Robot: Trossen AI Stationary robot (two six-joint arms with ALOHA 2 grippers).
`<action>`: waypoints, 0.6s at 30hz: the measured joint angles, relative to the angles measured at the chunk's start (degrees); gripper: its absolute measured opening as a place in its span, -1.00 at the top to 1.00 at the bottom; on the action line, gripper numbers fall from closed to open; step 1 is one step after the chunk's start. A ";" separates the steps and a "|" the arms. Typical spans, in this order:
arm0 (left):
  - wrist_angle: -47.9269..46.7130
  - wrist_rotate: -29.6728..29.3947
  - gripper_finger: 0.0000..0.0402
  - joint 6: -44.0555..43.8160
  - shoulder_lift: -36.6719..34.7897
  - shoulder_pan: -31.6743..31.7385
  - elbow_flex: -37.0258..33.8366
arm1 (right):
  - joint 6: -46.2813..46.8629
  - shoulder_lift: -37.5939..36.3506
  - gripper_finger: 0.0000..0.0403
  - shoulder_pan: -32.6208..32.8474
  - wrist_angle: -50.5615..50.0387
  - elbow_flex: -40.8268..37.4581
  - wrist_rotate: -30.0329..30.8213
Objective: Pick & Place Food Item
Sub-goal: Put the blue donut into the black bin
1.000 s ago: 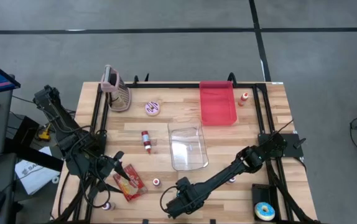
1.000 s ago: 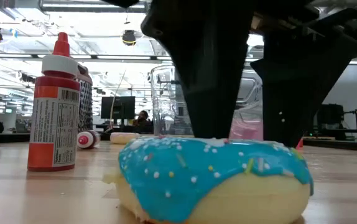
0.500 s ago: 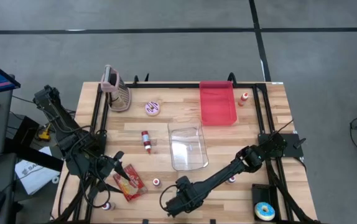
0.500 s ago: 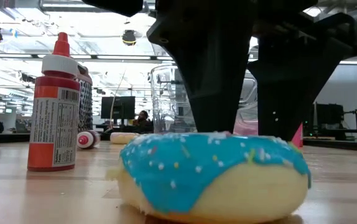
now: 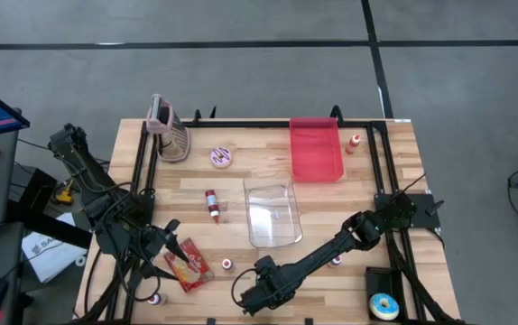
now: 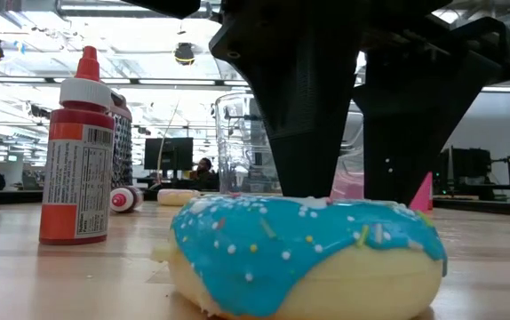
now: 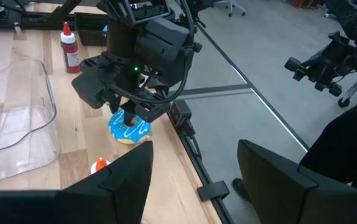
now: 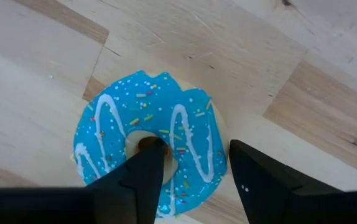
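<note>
- High view: right gripper [image 5: 257, 296] at table's [image 5: 331, 203] 6 o'clock edge; left gripper [image 5: 176, 255], fingers spread and empty, waits at 8 o'clock
- Right wrist view: blue donut [image 8: 150, 149] on wood, one finger in its hole, the other outside, not yet pinching
- Low view: the thin ring could tear or slip as the fingers close

floor [image 5: 241, 72]: grey concrete crossed by dark lines is surrounding the counter [image 5: 394, 144] | ceiling lights [image 6: 184, 53]: glowing above the workshop | monitors [image 6: 168, 151]: sitting far behind | office chair [image 7: 328, 62]: standing on the floor

Pale wooden table [image 8: 303, 93], smooth; donut [image 8: 147, 146] with glossy blue icing; clear glossy plastic container [image 5: 272, 214].
</note>
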 joint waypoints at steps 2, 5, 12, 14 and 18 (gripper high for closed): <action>0.00 0.02 -0.15 -0.32 0.00 0.00 0.00 | 0.00 0.00 0.17 0.00 0.00 0.00 0.00; 0.00 0.02 -0.15 -0.33 0.00 0.00 0.00 | 0.02 0.00 0.21 0.02 0.00 0.02 0.01; 0.02 0.02 -0.10 -0.32 0.00 0.00 0.00 | 0.64 0.00 0.29 0.05 0.03 0.02 0.01; 0.02 0.02 -0.09 -0.30 0.00 0.02 0.00 | 0.96 0.00 0.31 0.13 0.04 0.02 0.01; 0.01 0.02 -0.09 -0.28 0.00 0.01 0.00 | 2.05 0.00 0.34 0.56 0.16 0.04 0.22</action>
